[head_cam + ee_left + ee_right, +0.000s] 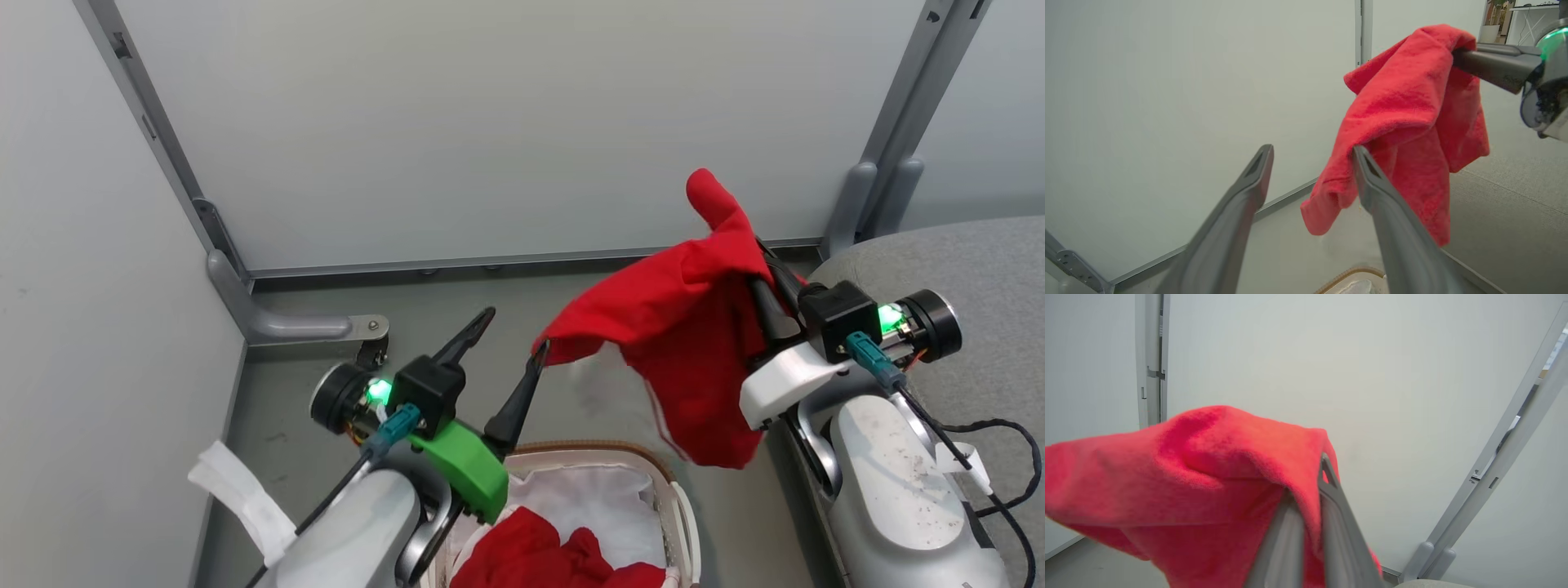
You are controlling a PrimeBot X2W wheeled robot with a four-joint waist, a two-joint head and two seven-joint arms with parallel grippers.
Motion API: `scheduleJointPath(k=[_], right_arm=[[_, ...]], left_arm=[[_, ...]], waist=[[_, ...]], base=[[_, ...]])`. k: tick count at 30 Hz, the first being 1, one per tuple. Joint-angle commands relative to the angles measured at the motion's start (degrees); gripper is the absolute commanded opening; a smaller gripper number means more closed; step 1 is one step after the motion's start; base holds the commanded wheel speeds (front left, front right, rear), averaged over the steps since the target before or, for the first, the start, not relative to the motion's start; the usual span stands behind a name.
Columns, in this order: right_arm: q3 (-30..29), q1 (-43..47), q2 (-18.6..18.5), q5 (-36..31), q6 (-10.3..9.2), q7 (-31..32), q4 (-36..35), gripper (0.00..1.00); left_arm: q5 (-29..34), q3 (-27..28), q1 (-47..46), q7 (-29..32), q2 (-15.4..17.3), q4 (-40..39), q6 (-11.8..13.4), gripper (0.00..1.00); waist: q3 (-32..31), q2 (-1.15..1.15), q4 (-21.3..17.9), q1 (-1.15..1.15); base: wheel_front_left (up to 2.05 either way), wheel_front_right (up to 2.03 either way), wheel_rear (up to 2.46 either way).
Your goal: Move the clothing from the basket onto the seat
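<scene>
Red clothing [678, 327] clamped in R hand [1306, 490], corner touching one finger of wide-spread L hand [516, 329].

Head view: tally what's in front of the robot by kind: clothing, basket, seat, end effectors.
Basket: 1
Seat: 1
Red clothing lumps: 2 (held garment, basket heap)
End effectors: 2 (left end effector, right end effector)
Total: 6
</scene>
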Motion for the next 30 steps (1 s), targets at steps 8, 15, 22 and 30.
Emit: scheduleJointPath(k=[8,15,22,30], right_arm=[[-3.11,2.71,-0.2,-2.07,-0.02,-0.14,-0.98,0.0],[-4.46,3.66,-0.2,-2.77,-0.02,-0.14,-0.58,0.0],[-5.72,1.99,-0.32,-3.59,-0.04,-0.14,-0.27,0.0],[-5.03,-3.15,-0.23,-8.01,-0.04,-0.14,1.8,0.0]], left_arm=[[2.56,4.56,9.32,0.04,-2.29,1.25,-1.53,1.0],[4.95,7.12,12.92,0.04,-4.36,1.55,-2.75,1.0],[6.71,9.35,14.13,0.05,-5.5,0.79,-3.64,1.0],[7.92,10.38,13.94,0.05,-6.22,-1.45,-4.25,1.0]], waist=[[0.1,0.0,-0.2,0.0],[0.26,0.0,-0.7,0.0],[1.03,0.0,-4.02,0.0],[3.32,0.0,-13.29,0.0]], base=[[0.0,0.0,0.0],[0.0,0.0,0.0],[0.0,0.0,0.0],[0.0,0.0,0.0]])
